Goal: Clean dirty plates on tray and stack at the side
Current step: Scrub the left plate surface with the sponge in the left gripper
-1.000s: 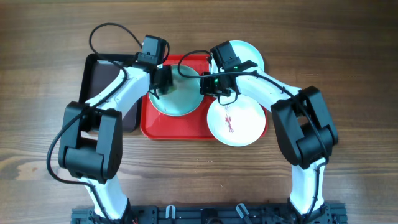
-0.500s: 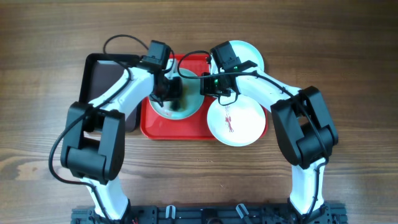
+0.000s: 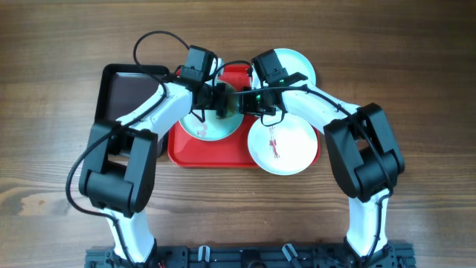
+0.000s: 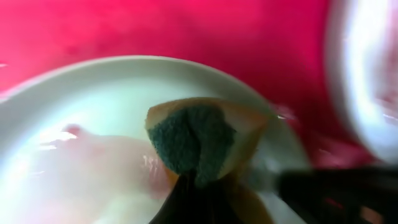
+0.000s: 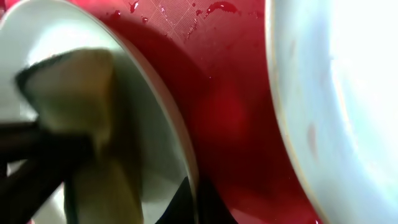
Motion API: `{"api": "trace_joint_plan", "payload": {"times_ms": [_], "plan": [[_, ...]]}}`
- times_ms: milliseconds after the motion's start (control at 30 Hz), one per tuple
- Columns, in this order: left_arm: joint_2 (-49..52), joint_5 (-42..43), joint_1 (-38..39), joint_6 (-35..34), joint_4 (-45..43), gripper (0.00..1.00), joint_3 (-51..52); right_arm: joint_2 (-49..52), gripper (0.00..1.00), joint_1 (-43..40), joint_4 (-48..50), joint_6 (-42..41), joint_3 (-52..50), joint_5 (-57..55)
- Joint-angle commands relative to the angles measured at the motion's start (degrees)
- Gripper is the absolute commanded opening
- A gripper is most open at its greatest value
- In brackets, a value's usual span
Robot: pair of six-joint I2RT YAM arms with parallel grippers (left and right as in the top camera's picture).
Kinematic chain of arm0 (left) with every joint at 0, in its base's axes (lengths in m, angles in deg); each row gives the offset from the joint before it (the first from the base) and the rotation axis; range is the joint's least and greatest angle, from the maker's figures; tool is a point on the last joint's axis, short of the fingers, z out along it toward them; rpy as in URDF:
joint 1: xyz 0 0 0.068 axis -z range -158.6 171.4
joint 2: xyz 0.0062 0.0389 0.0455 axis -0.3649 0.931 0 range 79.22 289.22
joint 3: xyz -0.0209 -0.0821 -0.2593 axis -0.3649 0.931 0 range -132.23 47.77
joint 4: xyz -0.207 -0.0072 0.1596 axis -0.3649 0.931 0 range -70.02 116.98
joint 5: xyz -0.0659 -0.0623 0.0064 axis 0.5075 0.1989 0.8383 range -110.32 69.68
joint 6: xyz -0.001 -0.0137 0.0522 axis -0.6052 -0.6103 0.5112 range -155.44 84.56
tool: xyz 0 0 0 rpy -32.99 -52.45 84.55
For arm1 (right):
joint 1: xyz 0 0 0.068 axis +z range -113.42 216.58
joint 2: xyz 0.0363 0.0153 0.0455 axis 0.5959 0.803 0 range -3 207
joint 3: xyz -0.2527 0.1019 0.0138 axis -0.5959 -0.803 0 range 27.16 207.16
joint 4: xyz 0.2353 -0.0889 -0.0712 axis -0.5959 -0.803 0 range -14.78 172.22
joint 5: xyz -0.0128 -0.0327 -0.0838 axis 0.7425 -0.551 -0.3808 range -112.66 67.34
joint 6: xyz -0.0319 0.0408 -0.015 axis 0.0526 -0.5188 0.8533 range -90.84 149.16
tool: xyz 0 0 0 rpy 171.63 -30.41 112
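Right now we are scrubbing what looks like the first of the dirty plates. Our left gripper (image 3: pixel 216 98) is clamped on a green-faced sponge (image 4: pixel 196 140) and is pressing it onto the aqua plate (image 3: pixel 207 128), which is lying on the red tray (image 3: pixel 212 155) at centre frame. Our right gripper (image 3: pixel 251 101) is pinched shut on that plate's right rim, steadying it.

A streaked plate (image 3: pixel 294 141) is sitting at lower right, overhanging the tray's front edge. A third plate (image 3: pixel 299 65) is resting on the tray's back right corner and seems to be the start of the stack.

We are judging that the sponge next needs to sweep the plate's whole centre while the rim grip holds. After that, the plate needs lifting across onto the upper-right plate.
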Motion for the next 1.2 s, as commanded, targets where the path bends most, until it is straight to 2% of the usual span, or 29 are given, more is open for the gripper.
{"api": "trace_joint_plan", "payload": {"times_ms": [0,233,467,567,667,733,1000,1100,1167], "plan": [[3.48,-14.51,-1.57,-5.95,0.66,0.04,0.24,1.38,0.04,-0.09,-0.02,-0.37,0.81,1.4],[4.35,-14.47,-3.56,-11.63,10.64,0.04,0.24,1.38,0.04,-0.09,0.13,-0.39,0.81,1.42],[4.35,-14.47,-6.23,-22.71,6.05,0.04,0.24,1.38,0.04,-0.09,0.04,-0.37,0.81,1.42],[4.35,-14.45,-6.27,-30.14,5.66,0.04,0.24,1.38,0.04,-0.09,0.04,-0.37,0.81,1.42],[4.35,-14.4,-6.12,-41.42,8.55,0.04,0.24,1.38,0.04,-0.09,0.11,-0.37,0.81,1.4],[4.35,-14.32,-5.64,-45.88,10.32,0.04,0.24,1.38,0.04,-0.09,0.15,-0.37,0.81,1.38],[4.35,-14.25,-2.97,-46.03,14.05,0.04,0.24,1.38,0.04,-0.09,0.17,-0.37,0.81,1.38],[4.35,-15.19,-2.67,-50.25,13.05,0.04,0.24,1.38,0.04,-0.09,0.39,-0.39,0.81,1.38],[4.35,-15.45,-2.73,-50.23,10.03,0.04,0.24,1.38,0.04,-0.09,0.35,-0.37,0.81,1.38]]}}
